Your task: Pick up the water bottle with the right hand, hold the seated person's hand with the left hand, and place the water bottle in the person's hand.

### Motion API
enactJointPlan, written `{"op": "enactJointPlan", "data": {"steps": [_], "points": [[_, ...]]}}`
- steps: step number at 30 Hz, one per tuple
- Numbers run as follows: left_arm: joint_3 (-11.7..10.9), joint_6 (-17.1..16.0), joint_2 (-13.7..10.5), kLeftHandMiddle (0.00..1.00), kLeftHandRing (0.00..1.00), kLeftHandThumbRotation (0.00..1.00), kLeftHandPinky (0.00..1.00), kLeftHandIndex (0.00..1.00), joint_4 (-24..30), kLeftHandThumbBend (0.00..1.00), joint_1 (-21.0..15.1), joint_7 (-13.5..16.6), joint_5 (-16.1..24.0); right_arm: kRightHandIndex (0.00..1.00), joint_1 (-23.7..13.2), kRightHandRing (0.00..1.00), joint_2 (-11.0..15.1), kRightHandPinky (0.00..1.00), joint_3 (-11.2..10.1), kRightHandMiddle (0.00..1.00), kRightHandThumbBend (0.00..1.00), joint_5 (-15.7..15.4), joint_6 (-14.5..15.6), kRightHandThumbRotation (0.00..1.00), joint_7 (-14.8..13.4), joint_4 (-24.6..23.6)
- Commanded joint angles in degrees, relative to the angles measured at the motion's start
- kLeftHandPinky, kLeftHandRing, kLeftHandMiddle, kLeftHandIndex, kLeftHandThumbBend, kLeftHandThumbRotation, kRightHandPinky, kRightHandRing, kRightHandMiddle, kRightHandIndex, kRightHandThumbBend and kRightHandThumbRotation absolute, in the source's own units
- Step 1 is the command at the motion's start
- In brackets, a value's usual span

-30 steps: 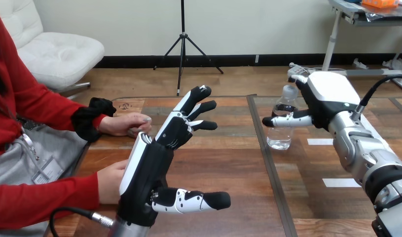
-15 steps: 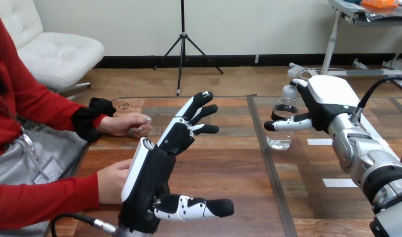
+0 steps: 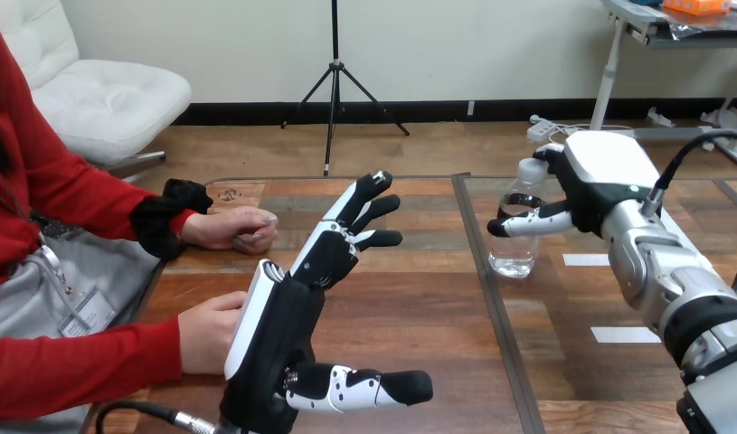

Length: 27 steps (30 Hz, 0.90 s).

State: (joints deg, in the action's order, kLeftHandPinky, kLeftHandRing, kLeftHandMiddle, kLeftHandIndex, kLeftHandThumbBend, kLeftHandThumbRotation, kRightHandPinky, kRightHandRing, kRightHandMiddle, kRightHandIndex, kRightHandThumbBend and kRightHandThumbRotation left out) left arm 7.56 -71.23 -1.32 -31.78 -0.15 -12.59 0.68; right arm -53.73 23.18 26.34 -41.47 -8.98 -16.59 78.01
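As it stands, your right hand: open around the water bottle.
Your left hand: fingers spread, beside the person's hand.

The right hand's thumb covers part of the middle of the water bottle; the left hand hides part of the person's hand at the near edge of the bench.

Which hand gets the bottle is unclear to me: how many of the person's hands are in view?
2. The person's far hand rests on the table at left; the person's near hand is at the table's left edge, partly behind the robot's left hand.
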Motion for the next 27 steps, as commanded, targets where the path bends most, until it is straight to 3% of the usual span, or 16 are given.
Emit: {"op": "enactJointPlan", "data": {"steps": [1,7,16,22,27], "points": [[-1.82,-1.1,0.11,0.92,0.87,0.53,0.74,0.92,2.56,1.0,-0.94,1.59,1.55,0.6,-0.92,0.53,-0.64,0.47,-0.03,0.57,1.0,0.24,-0.45,0.47,0.48,0.94],[-1.62,-0.83,0.13,0.92,0.87,0.54,0.74,0.92,2.94,1.0,-0.43,2.29,1.62,0.47,-0.3,0.36,-0.34,0.29,-1.48,0.43,0.99,1.9,-2.01,0.34,-0.02,0.75],[-0.84,-0.53,0.04,0.91,0.87,0.51,0.73,0.91,2.39,1.0,-0.49,2.28,0.31,0.35,0.16,0.23,0.08,0.16,-2.02,0.31,0.99,2.28,-3.31,0.24,-1.87,0.47],[-1.94,-0.33,-0.1,0.92,0.87,0.53,0.73,0.92,2.62,1.0,-0.46,3.01,2.92,0.32,0.42,0.2,0.45,0.13,-2.73,0.28,0.99,3.06,-4.37,0.19,-2.12,0.24],[-1.57,0.06,0.08,0.92,0.87,0.53,0.74,0.92,2.51,1.0,-0.51,3.32,2.56,0.31,0.67,0.19,0.92,0.12,-2.78,0.27,0.98,3.3,-5.13,0.16,-2.2,0.17]]}}
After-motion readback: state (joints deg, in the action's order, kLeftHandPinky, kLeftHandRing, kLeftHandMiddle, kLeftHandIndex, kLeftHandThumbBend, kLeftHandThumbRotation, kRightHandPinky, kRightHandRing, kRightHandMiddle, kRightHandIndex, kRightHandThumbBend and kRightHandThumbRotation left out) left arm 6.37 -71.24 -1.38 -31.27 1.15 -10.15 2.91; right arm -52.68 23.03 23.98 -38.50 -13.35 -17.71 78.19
